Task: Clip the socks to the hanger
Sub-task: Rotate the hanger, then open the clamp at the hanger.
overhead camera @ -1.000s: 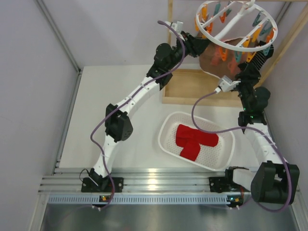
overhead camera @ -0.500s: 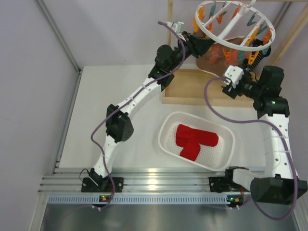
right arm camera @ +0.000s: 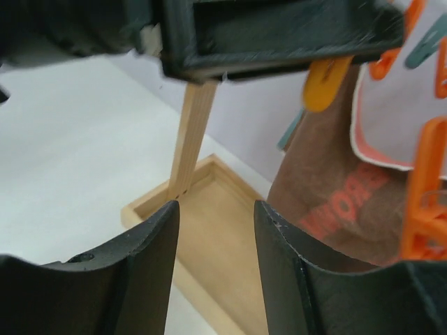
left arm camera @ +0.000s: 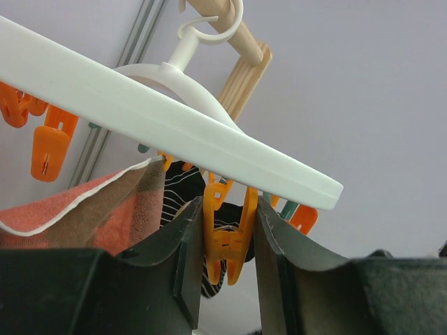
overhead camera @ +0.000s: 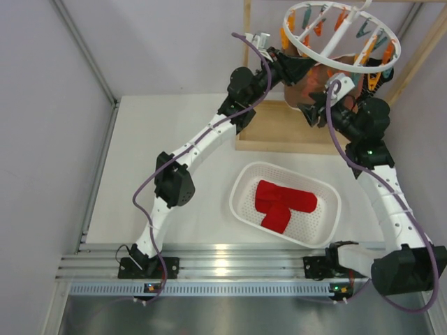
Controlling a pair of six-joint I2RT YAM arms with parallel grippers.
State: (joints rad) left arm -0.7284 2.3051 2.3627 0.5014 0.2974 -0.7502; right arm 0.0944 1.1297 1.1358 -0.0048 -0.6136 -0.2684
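Observation:
The white ring hanger (overhead camera: 340, 38) hangs at the top right with orange and teal clips. My left gripper (overhead camera: 297, 66) reaches up under its left rim. In the left wrist view it (left arm camera: 225, 251) is shut on an orange clip (left arm camera: 227, 237) below the white ring (left arm camera: 174, 125), and a black striped sock (left arm camera: 178, 199) hangs behind the clip. Two red socks (overhead camera: 283, 202) lie in the basket. My right gripper (overhead camera: 313, 113) is open and empty beside the left gripper. In its own view it (right arm camera: 216, 237) faces the wooden tray.
The white perforated basket (overhead camera: 241, 183) sits mid-table. A wooden frame with a tray base (overhead camera: 276, 129) stands under the hanger, its post (right arm camera: 192, 132) just ahead of the right gripper. A brown and salmon cloth (right arm camera: 328, 202) hangs from the hanger, with an orange clip (right arm camera: 426, 202) at its right.
My right arm has swung from the right side leftward and up, ending beside the left gripper under the hanger. The hanger ring has tilted and shifted slightly. The left arm has barely moved.

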